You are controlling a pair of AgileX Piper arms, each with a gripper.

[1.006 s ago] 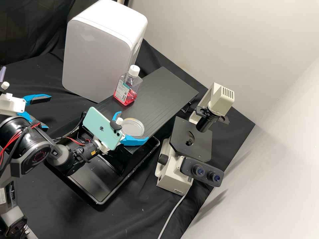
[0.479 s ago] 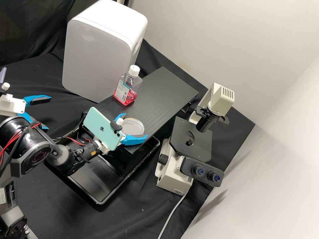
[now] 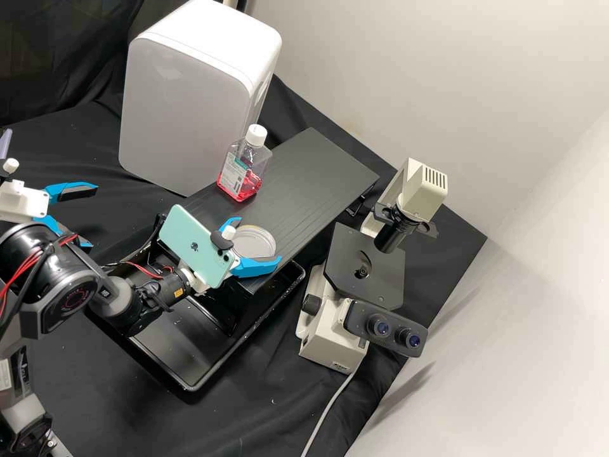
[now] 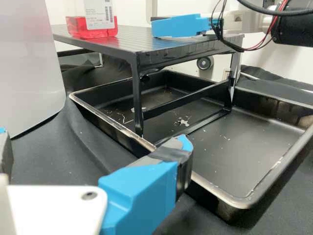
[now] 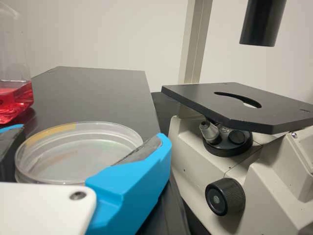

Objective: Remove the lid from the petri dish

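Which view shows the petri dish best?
Right wrist view: the petri dish lies close and large between the right gripper's fingers. High view: small, partly behind that gripper. Left wrist view: sights the platform edge-on.

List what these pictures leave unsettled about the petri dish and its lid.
1. Whether the lid is lifted off the petri dish: right wrist view, the right gripper has its blue finger across the near rim.
2. The dish's near edge: high view, hidden by that gripper's blue finger.
3. Whether the dish holds anything: too faint through the lid, both views.
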